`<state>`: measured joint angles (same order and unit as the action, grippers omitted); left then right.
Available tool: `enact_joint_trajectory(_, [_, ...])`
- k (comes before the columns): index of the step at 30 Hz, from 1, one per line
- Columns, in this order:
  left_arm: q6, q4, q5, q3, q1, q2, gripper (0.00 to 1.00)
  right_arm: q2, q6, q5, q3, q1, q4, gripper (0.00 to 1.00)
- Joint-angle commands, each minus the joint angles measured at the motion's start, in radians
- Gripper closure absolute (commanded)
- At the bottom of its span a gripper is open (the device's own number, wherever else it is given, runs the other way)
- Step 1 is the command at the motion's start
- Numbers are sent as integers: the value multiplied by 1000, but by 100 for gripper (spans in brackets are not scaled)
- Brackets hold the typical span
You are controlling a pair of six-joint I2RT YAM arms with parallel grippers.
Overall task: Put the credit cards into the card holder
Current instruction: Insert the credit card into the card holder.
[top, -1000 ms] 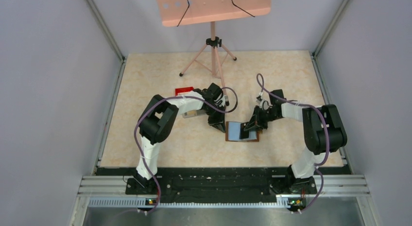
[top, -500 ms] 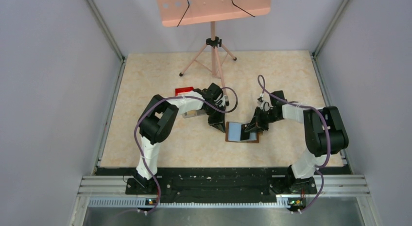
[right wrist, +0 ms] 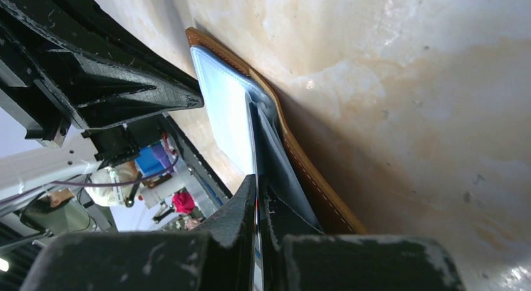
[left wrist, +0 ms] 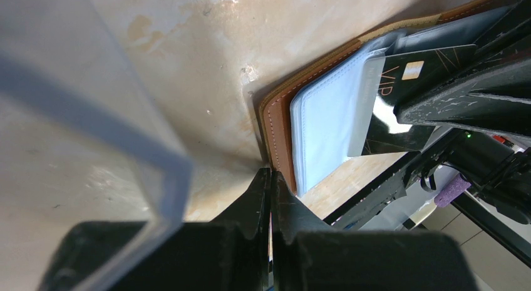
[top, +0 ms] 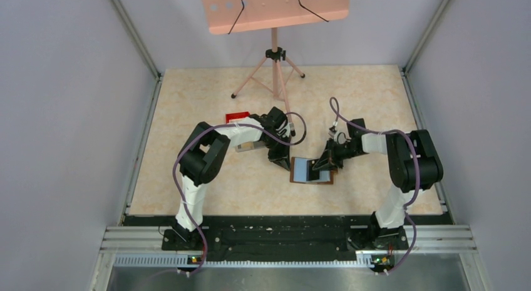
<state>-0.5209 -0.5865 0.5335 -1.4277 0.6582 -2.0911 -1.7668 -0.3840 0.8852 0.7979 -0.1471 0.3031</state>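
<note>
The card holder (top: 304, 170) lies open on the table, brown leather rim (left wrist: 279, 131) around a pale blue inner face (left wrist: 325, 119). A black credit card (left wrist: 407, 94) marked VIP stands with its edge at a slot on the holder's left half, by the middle fold. My right gripper (top: 324, 166) is shut on that card, whose thin edge (right wrist: 252, 137) runs from between the fingertips (right wrist: 244, 197) into the holder (right wrist: 300, 159). My left gripper (left wrist: 270, 176) is shut and empty, its tips pressed at the holder's left edge (top: 281, 163). Other cards are out of view.
A clear plastic box (top: 250, 145) sits under the left wrist, its corner close in the left wrist view (left wrist: 94, 116). A small red tray (top: 237, 117) lies behind it. A pink music stand (top: 274, 53) stands at the back of the table.
My right gripper has edged slightly left with the black card over the holder, and its arm has swung in. The left arm has not moved.
</note>
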Motion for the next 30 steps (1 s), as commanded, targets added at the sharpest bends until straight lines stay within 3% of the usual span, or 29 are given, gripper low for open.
enact_joint_trajectory(1, [-23, -10, -6, -1, -4, -32, 100, -44, 40, 31, -1, -2, -48, 100])
enact_joint_trajectory(14, [-56, 7, -9, 11, 1, -15, 100, -56, 23, 26, 50, -29, -41, 100])
enact_joint_trajectory(24, [-85, 15, -36, 51, 3, 23, 100, -120, -16, -2, 147, -158, -50, 100])
enact_joint_trajectory(30, [-103, 31, -53, 101, 3, 52, 100, -124, 54, -121, 224, -186, 99, 96])
